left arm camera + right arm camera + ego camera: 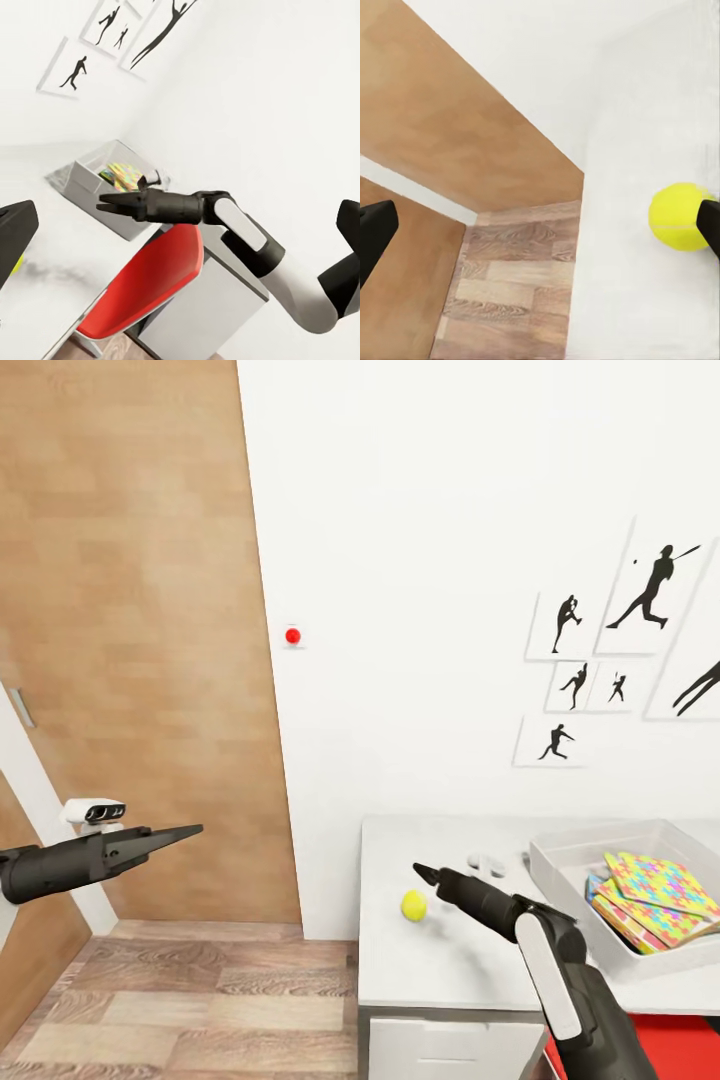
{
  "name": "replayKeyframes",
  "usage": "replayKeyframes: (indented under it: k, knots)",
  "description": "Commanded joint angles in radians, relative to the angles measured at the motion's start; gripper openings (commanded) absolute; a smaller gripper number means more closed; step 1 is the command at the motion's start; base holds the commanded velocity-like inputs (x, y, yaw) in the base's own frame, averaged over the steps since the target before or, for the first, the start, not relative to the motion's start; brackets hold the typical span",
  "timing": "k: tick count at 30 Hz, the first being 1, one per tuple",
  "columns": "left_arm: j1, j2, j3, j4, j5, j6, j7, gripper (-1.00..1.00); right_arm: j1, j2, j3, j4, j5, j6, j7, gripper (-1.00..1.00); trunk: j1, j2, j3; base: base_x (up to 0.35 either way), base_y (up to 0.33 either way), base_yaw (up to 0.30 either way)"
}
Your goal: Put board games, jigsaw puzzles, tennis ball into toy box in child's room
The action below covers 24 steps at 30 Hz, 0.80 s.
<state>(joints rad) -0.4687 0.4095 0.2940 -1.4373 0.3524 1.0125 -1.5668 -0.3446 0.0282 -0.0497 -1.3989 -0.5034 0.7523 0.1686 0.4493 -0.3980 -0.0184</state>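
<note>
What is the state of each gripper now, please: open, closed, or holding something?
Left gripper: open, holding nothing; its fingers point at the wall.
Right gripper: open, holding nothing, beside the tennis ball on the table.

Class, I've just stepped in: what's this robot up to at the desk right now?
A two-armed robot is tidying toys into a toy box on the table. The jigsaw puzzles already lie inside the box. The right gripper is open and reaches toward the tennis ball, which sits loose on the tabletop near the table's edge; one fingertip is close beside the ball, and nothing is held yet. The left gripper hangs off to the side over the floor, carrying nothing. A red chair stands at the table.
</note>
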Motion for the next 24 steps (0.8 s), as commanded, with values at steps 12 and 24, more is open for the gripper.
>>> replayKeyframes:
  k: [12,24]
  knots:
    - [-0.001,-0.004,-0.004,0.000,-0.003,0.011,-0.004,1.00,-0.007,0.074,0.050,0.003,0.008,0.015,-0.270,1.00,0.001,-0.002,-0.002,0.150,0.130,0.000]
    - [-0.001,-0.005,-0.005,0.000,-0.003,0.009,-0.004,1.00,-0.029,0.083,0.063,0.076,0.015,-0.020,-0.381,1.00,0.001,-0.002,-0.002,0.019,0.015,0.000]
